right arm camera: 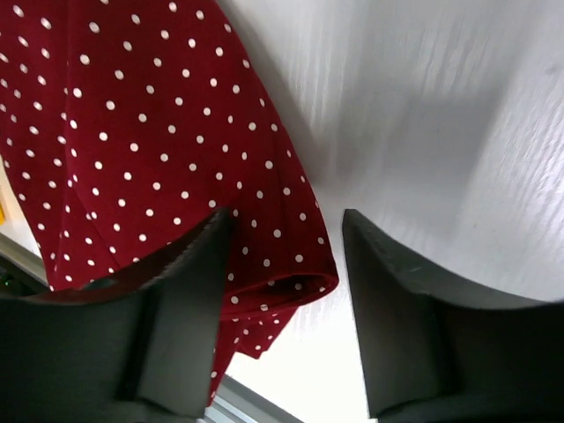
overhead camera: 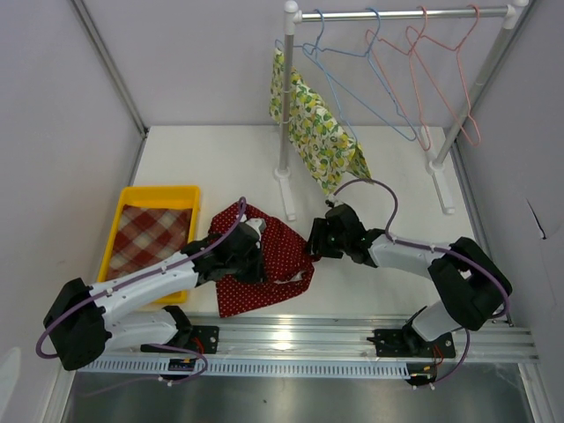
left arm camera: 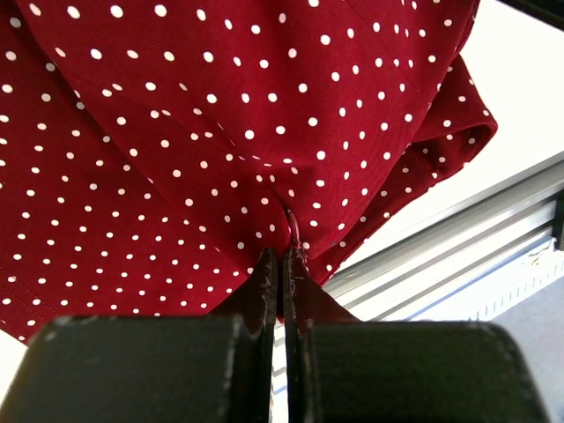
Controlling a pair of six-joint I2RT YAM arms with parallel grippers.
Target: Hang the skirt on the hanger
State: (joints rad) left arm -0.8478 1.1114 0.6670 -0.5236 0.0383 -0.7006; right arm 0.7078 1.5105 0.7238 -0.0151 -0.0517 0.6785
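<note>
While the white table (overhead camera: 220, 159) lies under it, the soft red skirt with white dots (overhead camera: 282, 251) sits crumpled between the 2 arms. The left gripper (left arm camera: 284, 264) is pinched tight on its cloth. The right gripper (right arm camera: 286, 220) is spread wide around its folded edge.

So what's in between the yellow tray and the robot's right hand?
The red dotted skirt lies there on the table, with the left gripper pinching it. The top view shows it between the yellow tray and the right gripper.
</note>
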